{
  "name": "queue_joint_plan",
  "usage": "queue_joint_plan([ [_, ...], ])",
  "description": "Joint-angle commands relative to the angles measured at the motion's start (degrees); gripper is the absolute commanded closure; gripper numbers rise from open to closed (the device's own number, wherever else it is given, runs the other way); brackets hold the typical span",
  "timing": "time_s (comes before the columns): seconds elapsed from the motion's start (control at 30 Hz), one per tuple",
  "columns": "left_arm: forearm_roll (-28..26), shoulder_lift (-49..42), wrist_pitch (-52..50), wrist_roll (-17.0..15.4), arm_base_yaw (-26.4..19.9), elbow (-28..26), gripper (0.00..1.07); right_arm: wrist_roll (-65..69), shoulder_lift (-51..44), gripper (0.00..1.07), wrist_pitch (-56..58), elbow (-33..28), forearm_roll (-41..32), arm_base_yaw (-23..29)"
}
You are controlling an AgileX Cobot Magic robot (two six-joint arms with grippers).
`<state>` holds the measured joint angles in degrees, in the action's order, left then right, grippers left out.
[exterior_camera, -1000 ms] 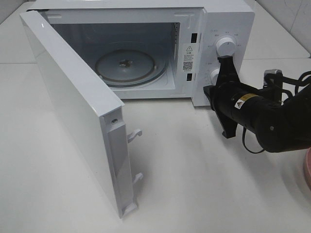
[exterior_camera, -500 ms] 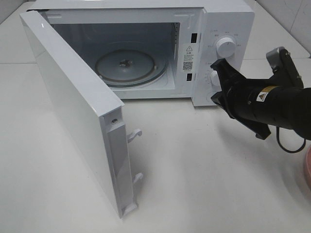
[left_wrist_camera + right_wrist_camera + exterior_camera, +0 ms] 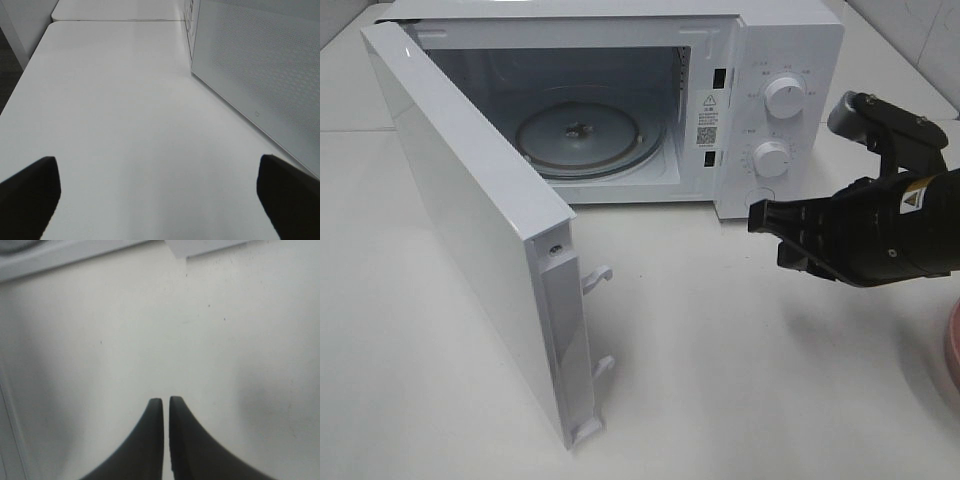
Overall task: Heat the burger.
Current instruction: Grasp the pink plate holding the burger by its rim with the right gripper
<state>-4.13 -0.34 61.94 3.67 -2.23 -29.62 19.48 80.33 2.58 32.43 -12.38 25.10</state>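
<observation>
At the near right edge of the table (image 3: 720,390) a sliver of pink plate (image 3: 953,345) shows; the burger appears in no view, so its place cannot be stated. The left gripper (image 3: 156,162) hangs spread wide over bare tabletop near the microwave (image 3: 790,45), holding nothing; the right gripper (image 3: 165,401) hovers with jaws pressed together and empty, just in front of the control panel. Further back, the door (image 3: 470,220) stands swung fully open and the glass turntable (image 3: 585,135) lies bare; judged progress: oven opened; fetching, loading, closing and setting the dials (image 3: 785,97) all outstanding.
</observation>
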Motion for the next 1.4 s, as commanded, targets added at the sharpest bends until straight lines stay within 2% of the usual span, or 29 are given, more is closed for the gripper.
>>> queue_joint_plan([
  [0.03, -0.52, -0.8, -0.63, -0.11, -0.11, 0.06, 0.06, -8.08, -3.38, 1.0, 11.06, 1.26, 1.09, -0.06],
  [0.2, -0.52, -0.8, -0.63, -0.11, -0.11, 0.06, 0.06, -9.57, -4.41, 0.97, 21.26, 4.58, 4.98, -0.06],
  [0.23, -0.52, -0.8, -0.63, -0.11, -0.11, 0.06, 0.06, -9.57, -4.35, 0.93, 26.3, 6.25, 7.79, -0.06],
  [0.27, -0.52, -0.8, -0.63, -0.11, -0.11, 0.06, 0.06, -9.57, -4.35, 0.93, 26.3, 6.25, 7.79, -0.06],
  [0.33, -0.52, -0.8, -0.63, -0.11, -0.11, 0.06, 0.06, -9.4, -4.35, 0.84, 31.63, 8.19, 12.38, -0.06],
  [0.37, -0.52, -0.8, -0.63, -0.11, -0.11, 0.06, 0.06, -9.4, -4.35, 0.84, 31.63, 8.19, 12.38, -0.06],
  [0.4, -0.52, -0.8, -0.63, -0.11, -0.11, 0.06, 0.06, -9.45, -4.35, 0.79, 33.0, 8.65, 13.52, -0.06],
  [0.43, -0.52, -0.8, -0.63, -0.11, -0.11, 0.06, 0.06, -9.45, -4.35, 0.66, 35.81, 9.51, 17.25, -0.06],
  [0.53, -0.52, -0.8, -0.63, -0.11, -0.11, 0.06, 0.06, -9.45, -4.35, 0.6, 36.84, 9.74, 18.62, -0.06],
  [0.57, -0.52, -0.8, -0.63, -0.11, -0.11, 0.06, 0.06, -9.45, -4.35, 0.45, 38.96, 10.2, 20.57, -0.06],
  [0.6, -0.52, -0.8, -0.63, -0.11, -0.11, 0.06, 0.06, -9.51, -4.35, 0.37, 39.48, 10.37, 21.2, -0.06],
  [0.63, -0.52, -0.8, -0.63, -0.11, -0.11, 0.06, 0.06, -9.51, -4.35, 0.37, 39.48, 10.37, 21.2, -0.06],
  [0.67, -0.52, -0.8, -0.63, -0.11, -0.11, 0.06, 0.06, -9.57, -4.35, 0.2, 40.51, 10.83, 21.83, -0.06],
  [0.7, -0.52, -0.8, -0.63, -0.11, -0.11, 0.06, 0.06, -9.57, -4.35, 0.14, 40.97, 11.0, 22.23, -0.06],
  [0.73, -0.52, -0.8, -0.63, -0.11, -0.11, 0.06, 0.06, -9.57, -4.35, 0.14, 40.97, 11.0, 22.23, -0.06],
  [0.77, -0.52, -0.8, -0.63, -0.11, -0.11, 0.06, 0.06, -9.57, -4.35, 0.06, 41.31, 11.06, 23.03, -0.46],
  [1.07, -0.52, -0.8, -0.63, -0.11, -0.11, 0.06, 0.06, -12.09, -4.35, 0.1, 41.77, 11.0, 23.26, -9.28],
  [1.17, -0.52, -0.8, -0.63, -0.11, -0.11, 0.06, 0.06, -12.49, -4.35, 0.11, 41.77, 11.0, 23.26, -10.26],
  [1.23, -0.52, -0.8, -0.63, -0.11, -0.11, 0.06, 0.06, -12.83, -4.35, 0.12, 41.83, 11.0, 23.32, -13.92],
  [1.4, -0.52, -0.8, -0.63, -0.11, -0.11, 0.06, 0.06, -12.83, -3.84, 0.13, 41.37, 10.83, 24.06, -17.13],
])
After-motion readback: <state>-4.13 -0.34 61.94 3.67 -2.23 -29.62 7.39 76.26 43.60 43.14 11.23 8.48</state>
